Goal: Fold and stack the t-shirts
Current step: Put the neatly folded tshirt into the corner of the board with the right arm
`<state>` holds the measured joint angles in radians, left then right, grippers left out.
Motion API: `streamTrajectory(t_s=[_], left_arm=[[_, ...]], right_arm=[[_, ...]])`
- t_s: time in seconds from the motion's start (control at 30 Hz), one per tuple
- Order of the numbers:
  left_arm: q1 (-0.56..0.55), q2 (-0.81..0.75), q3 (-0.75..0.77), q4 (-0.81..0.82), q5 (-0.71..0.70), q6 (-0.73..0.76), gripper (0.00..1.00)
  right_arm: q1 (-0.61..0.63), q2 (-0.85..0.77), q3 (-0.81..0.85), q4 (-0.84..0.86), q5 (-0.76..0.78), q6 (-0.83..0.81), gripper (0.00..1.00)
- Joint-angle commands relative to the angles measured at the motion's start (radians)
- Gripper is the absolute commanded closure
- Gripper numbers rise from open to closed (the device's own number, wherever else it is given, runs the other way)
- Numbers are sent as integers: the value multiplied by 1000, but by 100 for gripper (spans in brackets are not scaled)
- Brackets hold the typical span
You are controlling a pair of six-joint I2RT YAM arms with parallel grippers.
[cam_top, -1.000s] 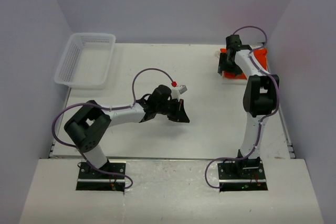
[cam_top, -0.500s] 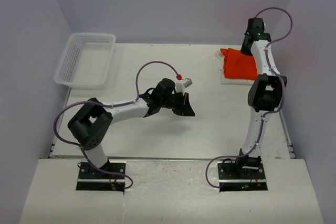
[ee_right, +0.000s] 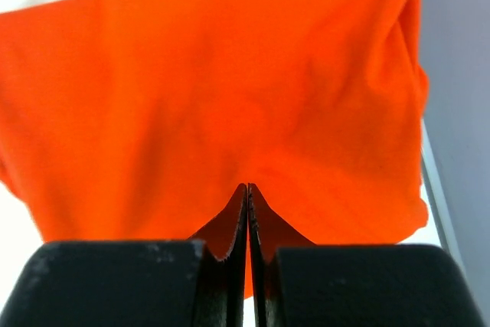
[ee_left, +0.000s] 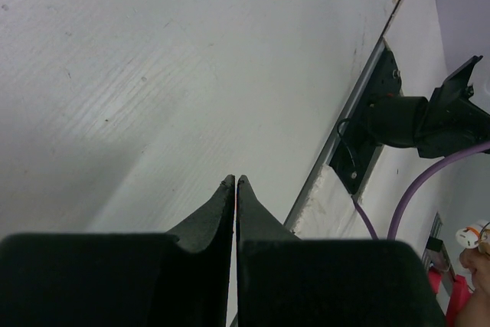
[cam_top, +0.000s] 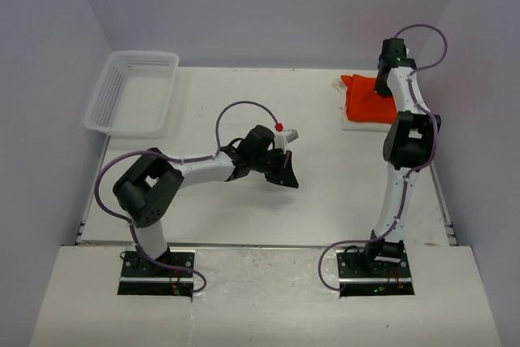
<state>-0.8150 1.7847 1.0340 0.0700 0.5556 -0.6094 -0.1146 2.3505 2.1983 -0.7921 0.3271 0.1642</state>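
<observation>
- A robot laboratory cell: plain lilac walls [cam_top: 268, 6] stand round a white table [cam_top: 341, 193].
- The left arm [cam_top: 203, 170] and the right arm [cam_top: 396, 188] are bolted at its near edge, with loose purple cables [cam_top: 242, 104].

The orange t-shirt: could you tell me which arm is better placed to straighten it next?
Likely right: the right gripper hangs shut over the orange t-shirt; the left gripper is over bare table.

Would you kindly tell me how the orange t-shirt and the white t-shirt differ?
The orange t-shirt is bright orange-red; the white t-shirt is plain cream. The orange t-shirt lies on top, the white t-shirt beneath it. The orange t-shirt shows almost whole; of the white t-shirt only narrow edges peek out. Both lie flat in one stack, far right.
</observation>
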Motion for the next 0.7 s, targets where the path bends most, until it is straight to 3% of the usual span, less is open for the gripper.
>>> streamTrajectory(t_s=[0.0,0.67], left_arm=[[-6,25,41,-1,38,2,98],[-6,24,31,-39,55,16,98]], right_arm=[[-19,-39,-12,16,64,8,100],[-74,32,29,-4,217,32,100]])
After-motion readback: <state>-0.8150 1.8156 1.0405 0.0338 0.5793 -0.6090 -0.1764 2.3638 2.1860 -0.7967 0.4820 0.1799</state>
